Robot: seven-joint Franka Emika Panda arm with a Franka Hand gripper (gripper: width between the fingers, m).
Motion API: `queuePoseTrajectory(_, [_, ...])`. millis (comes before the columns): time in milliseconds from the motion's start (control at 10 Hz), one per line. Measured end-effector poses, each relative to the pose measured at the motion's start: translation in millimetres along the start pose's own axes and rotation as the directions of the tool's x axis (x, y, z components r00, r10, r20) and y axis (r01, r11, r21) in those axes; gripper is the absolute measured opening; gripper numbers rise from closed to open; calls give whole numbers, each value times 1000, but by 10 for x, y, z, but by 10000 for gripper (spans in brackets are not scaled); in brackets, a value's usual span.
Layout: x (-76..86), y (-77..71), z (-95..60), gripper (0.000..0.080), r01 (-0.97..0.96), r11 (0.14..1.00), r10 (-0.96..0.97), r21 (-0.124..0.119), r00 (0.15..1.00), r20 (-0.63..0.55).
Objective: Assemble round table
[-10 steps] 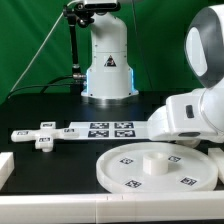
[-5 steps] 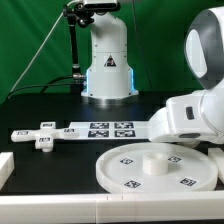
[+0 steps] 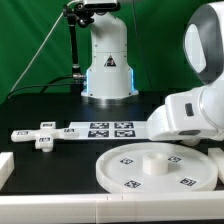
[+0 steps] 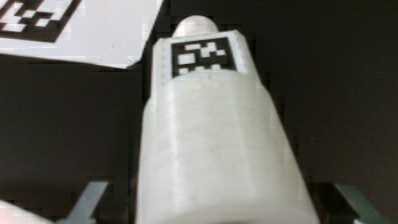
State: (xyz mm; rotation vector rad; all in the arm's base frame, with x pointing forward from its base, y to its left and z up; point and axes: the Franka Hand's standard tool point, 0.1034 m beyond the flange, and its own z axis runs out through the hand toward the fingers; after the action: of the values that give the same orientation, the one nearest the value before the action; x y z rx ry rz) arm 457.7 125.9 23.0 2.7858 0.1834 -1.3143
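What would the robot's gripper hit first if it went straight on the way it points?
Most likely the dark table. In the wrist view the white leg is held between the fingers, with dark table around it.

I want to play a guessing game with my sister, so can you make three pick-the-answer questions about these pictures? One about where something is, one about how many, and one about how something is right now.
1. Where is the cross-bar foot?
A) at the exterior view's left of the marker board
B) on top of that board
C) hanging in the air

2. How many tags does the marker board carry?
A) two
B) four
C) six

3. What stands on the middle of the round disc?
A) the leg
B) the foot
C) a short white hub

Answers:
1 A, the foot lies just past the board's left end.
2 B, four black-and-white squares show on it.
3 C, the disc's middle has a short white hub.
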Motion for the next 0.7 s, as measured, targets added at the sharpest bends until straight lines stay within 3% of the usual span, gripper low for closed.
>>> queuePoseTrajectory(200, [-216, 209, -340, 410, 87, 996, -87, 15, 996, -9])
queuePoseTrajectory(400, [-296, 425, -672, 410, 189, 981, -189, 37, 982, -18])
queuePoseTrajectory(500, [-241, 510, -851, 410, 185, 982, -184, 46, 982, -31])
queuePoseTrajectory(700, [-172, 463, -796, 410, 192, 981, -189, 33, 979, -77])
